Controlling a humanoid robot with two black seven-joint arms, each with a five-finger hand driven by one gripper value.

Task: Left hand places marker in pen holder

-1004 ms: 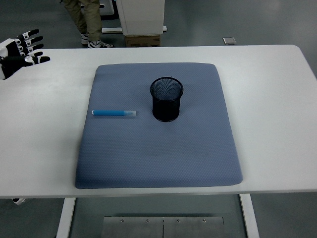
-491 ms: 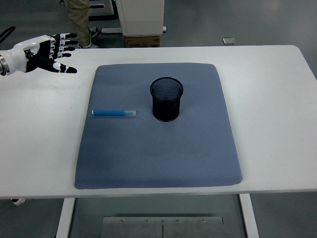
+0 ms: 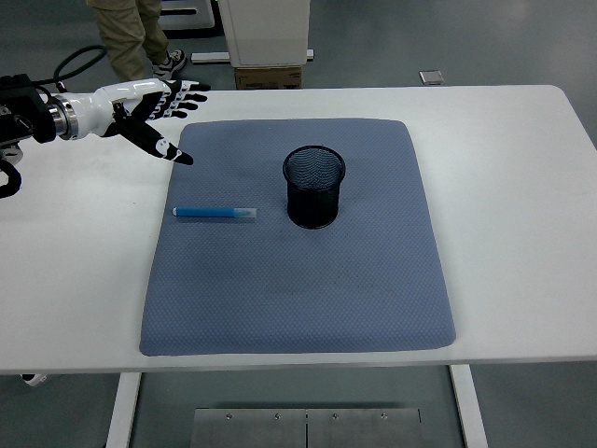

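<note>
The blue marker (image 3: 215, 213) lies flat on the grey-blue mat (image 3: 298, 280), near the mat's left edge, its long axis running left to right and its pale cap end pointing toward the pen holder (image 3: 314, 186). The pen holder, a black mesh cup, stands upright just to the right of the marker, a short gap between them, on the mat's middle-upper part. The mat covers the centre of the white table (image 3: 522, 187).

The left hand (image 3: 154, 112) is above the table's far-left part, near the mat's upper left corner and well apart from the marker. The arm reaches in from the left edge, forearm roughly level, white wrist casing showing. The hand is open and holds nothing: the fingers are stretched out and spread toward the right, the thumb angled down toward the mat corner.

A person's legs (image 3: 131, 33) show beyond the table's far edge at upper left.
</note>
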